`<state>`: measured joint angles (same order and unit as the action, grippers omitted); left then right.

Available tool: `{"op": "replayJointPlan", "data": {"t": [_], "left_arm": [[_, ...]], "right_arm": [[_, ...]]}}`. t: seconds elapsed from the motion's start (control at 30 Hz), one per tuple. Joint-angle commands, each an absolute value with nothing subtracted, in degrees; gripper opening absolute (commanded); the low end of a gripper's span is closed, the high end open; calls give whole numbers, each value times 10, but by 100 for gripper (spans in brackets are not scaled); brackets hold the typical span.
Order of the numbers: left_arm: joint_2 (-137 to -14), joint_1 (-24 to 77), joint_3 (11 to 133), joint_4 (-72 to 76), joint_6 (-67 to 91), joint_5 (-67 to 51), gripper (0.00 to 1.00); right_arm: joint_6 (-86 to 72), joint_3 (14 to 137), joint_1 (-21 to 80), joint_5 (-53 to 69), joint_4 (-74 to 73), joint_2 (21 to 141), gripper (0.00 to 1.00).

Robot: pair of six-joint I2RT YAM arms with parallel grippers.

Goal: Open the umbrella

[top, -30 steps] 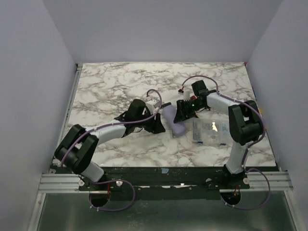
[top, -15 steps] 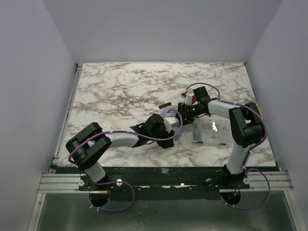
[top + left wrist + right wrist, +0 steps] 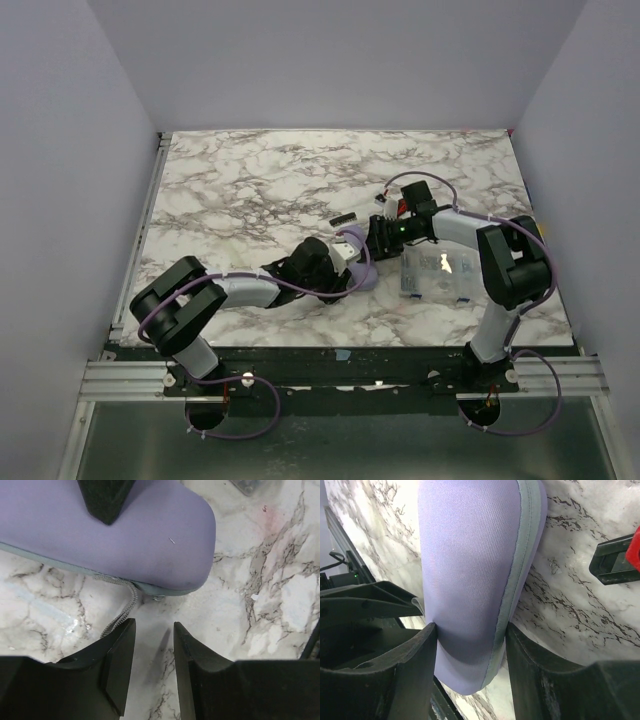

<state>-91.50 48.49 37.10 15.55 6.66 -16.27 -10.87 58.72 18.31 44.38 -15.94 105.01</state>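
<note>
The left gripper [image 3: 345, 272] sits low at the centre of the overhead view, at the end of an arm that reaches in from the lower left. In the left wrist view its fingers [image 3: 120, 655] stand a narrow gap apart at the bottom of the frame. Only the marble table [image 3: 280, 595] shows between them, so they hold nothing. A grey cord [image 3: 122, 615] runs down beside the left-hand finger; whether it touches the finger I cannot tell.

Just above the fingertips lies the rounded end of the umbrella [image 3: 150, 540], wrapped in its lavender sleeve and resting on the table. In the overhead view both its ends show at mid-frame, between the two wrists.

The right gripper [image 3: 372, 238] comes in from the right. In the right wrist view its fingers [image 3: 415, 670] press both sides of the sleeve, clamped on the umbrella [image 3: 470, 555]. At the right edge of that frame lies a red-and-black tool [image 3: 617, 560], apart from the sleeve. A clear plastic box [image 3: 437, 276] sits on the table just right of centre.

A second ago the left gripper was left of the umbrella and clear of it, and the sleeve lay in plain sight on a diagonal. Since then the left arm has swung in lower and closer to the near edge, covering the middle of the sleeve, and the right wrist has shifted slightly.
</note>
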Motion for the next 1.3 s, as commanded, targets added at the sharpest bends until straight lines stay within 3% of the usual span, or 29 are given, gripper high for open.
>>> {"op": "replayJointPlan", "data": {"t": [0.0, 0.53, 0.67, 0.9, 1.27], "left_arm": [[-920, 486, 368, 209, 3, -127, 38], [-960, 489, 363, 272, -20, -173, 38], [-964, 489, 358, 271, -25, -192, 30], [-927, 510, 326, 263, -9, -198, 0], [-913, 529, 331, 227, 51, -186, 0]], "right_arm": [[-73, 595, 185, 402, -200, 1077, 0], [-209, 553, 185, 417, -117, 1071, 0], [-228, 541, 185, 407, -99, 1070, 0], [-271, 522, 185, 383, -60, 1070, 0], [-352, 484, 185, 362, 14, 1057, 0]]}}
